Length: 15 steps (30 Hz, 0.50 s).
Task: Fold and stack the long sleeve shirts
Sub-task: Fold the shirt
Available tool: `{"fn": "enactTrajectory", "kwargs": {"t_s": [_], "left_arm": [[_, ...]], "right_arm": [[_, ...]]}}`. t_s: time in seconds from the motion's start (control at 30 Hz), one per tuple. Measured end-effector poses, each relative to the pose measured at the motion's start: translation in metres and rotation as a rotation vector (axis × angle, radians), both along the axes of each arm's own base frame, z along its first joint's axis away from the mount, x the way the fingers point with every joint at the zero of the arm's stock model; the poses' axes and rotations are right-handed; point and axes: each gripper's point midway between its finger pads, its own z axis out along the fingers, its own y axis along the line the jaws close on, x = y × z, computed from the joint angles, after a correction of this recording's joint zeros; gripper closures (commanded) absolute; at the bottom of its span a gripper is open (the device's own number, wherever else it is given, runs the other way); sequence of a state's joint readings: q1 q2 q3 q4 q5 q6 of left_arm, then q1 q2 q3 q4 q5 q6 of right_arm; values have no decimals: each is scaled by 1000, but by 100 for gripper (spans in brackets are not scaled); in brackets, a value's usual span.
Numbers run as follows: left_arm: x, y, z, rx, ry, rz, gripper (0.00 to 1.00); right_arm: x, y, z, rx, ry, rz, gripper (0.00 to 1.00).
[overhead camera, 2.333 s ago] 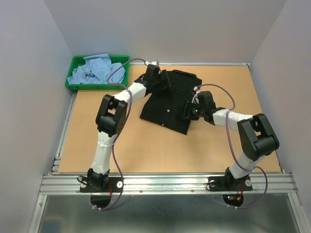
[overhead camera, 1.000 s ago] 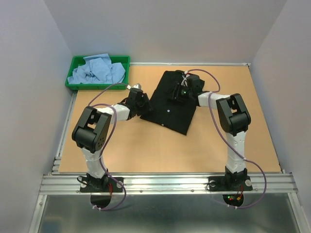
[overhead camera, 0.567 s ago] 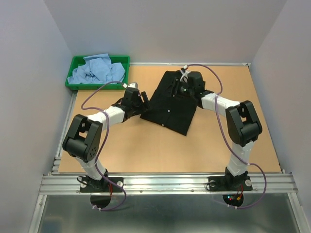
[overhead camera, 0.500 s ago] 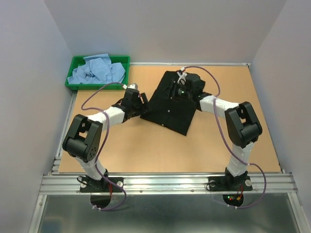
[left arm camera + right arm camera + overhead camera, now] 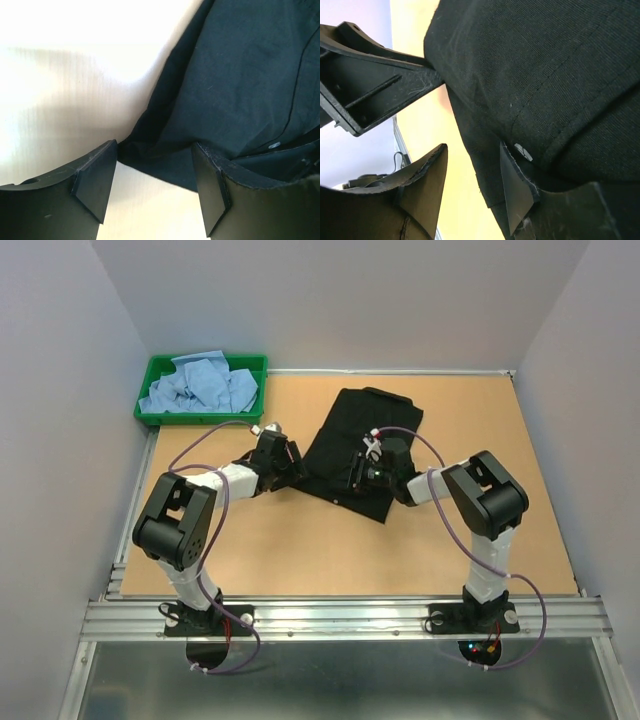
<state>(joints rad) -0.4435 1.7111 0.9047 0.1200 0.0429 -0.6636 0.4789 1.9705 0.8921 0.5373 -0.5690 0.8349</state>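
Hem now under your right gripper [image 5: 361, 474], moved down from collar end; jaws apart, nothing pinched. Left gripper [image 5: 291, 464] partly open, straddles black shirt [image 5: 368, 430] left edge. Shirt lies mid-table; blue shirts [image 5: 200, 383] wait in green tray [image 5: 150, 418]. Likely next fold coming.

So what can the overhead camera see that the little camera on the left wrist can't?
Only the overhead view shows the green tray holding the light blue shirts at the far left corner. It also shows both arms whole and the right gripper at the near part of the black shirt.

Only the left wrist view shows the left gripper up close. Its jaws are open, with the shirt's edge lying between them.

Both views show the black shirt and the tan table.
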Motion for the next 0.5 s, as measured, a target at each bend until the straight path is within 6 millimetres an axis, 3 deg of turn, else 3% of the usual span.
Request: {"fn": "enactTrajectory", "kwargs": {"t_s": [0.2,0.33,0.5], "left_arm": [[-15,6,9,2,13,-4,28],[-11,0,36,-36,-39,-27,30],[5,-24,74,-129,-109,-91,41]], "right_arm": [[-13,-10,2,-7,-42,16,47],[-20,-16,8,-53,-62,47,47],[-25,-25,23,-90,-82,59,47]]}}
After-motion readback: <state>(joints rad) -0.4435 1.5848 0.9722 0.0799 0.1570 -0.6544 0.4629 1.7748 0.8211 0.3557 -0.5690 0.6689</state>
